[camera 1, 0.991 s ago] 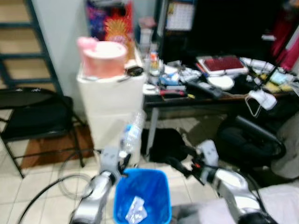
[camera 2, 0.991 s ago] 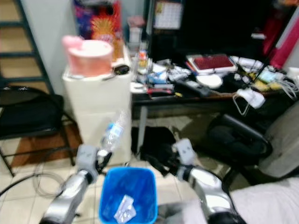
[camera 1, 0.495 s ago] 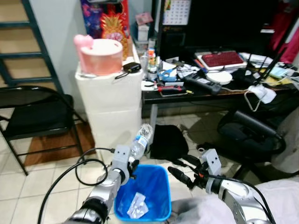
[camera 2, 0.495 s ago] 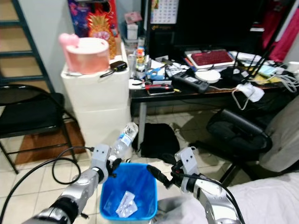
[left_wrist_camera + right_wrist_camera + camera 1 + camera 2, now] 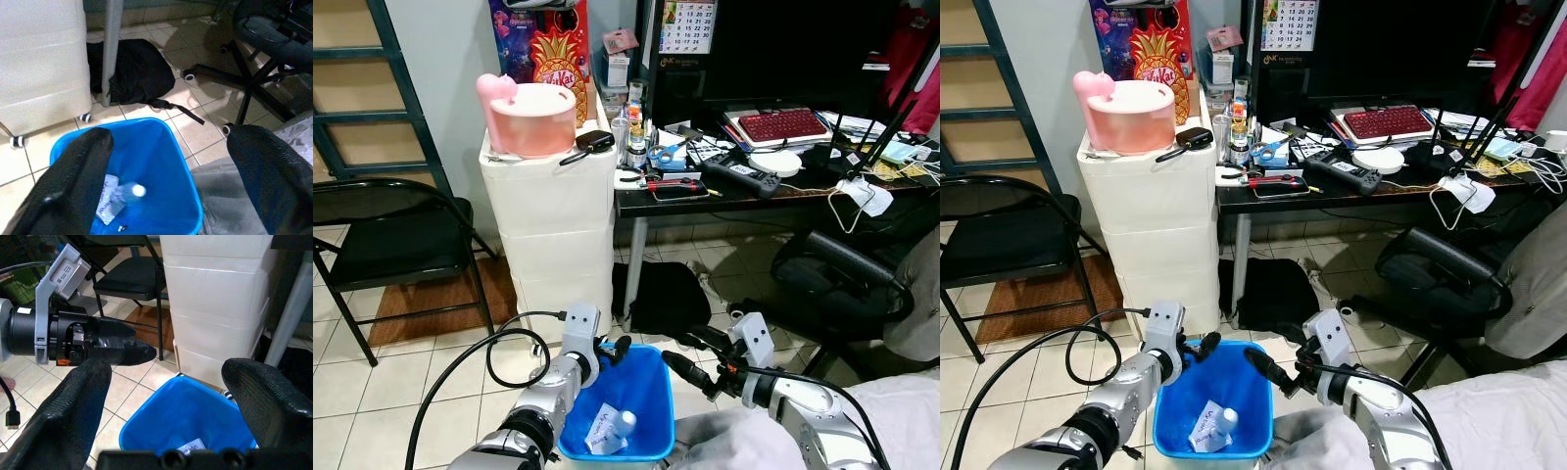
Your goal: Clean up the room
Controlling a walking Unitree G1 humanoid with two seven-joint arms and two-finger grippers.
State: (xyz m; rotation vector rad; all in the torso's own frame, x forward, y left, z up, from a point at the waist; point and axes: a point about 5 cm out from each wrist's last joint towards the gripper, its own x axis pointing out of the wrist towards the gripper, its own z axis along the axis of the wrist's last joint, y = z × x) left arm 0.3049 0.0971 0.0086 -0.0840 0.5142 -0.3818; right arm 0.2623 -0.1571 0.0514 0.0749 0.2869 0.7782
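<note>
1. Step in hand, as judged: the drop into the blue bin (image 5: pixel 651 367) looks done. The clear plastic bottle (image 5: pixel 128 192) lies on the bin floor, touching a crumpled wrapper (image 5: pixel 105 204).
2. Left gripper (image 5: pixel 610 350) hovers at the bin's far-left rim w/ fingers spread wide and nothing between them; the left wrist view looks at a slant into the bin through that gap.
3. Right gripper (image 5: pixel 687 354) sits at the bin's right rim, fingers apart, also empty; its wrist view looks across at the left gripper and the white drawer unit (image 5: pixel 220 298).
4. To do it well: lift the left arm straight up and clear of the rim before swinging away, so a finger doesn't hook the bin and tip it. Keep the right arm off the rim too. Watch the black cable (image 5: pixel 499 343) looped in the air near the left arm, a likely snag.
5. Next pick probably needs a look round; the desk (image 5: pixel 773 201) is heavily cluttered, e.g. red keyboard (image 5: pixel 780 124), scissors (image 5: pixel 663 157).
6. Counts: 1 bin, 1 bottle, 1 wrapper inside it, 2 grippers, 1 black folding chair (image 5: pixel 391 245), 1 office chair (image 5: pixel 847 284), 1 black bag (image 5: pixel 661 299) under the desk, 1 pink container (image 5: pixel 530 117) atop the drawers.
</note>
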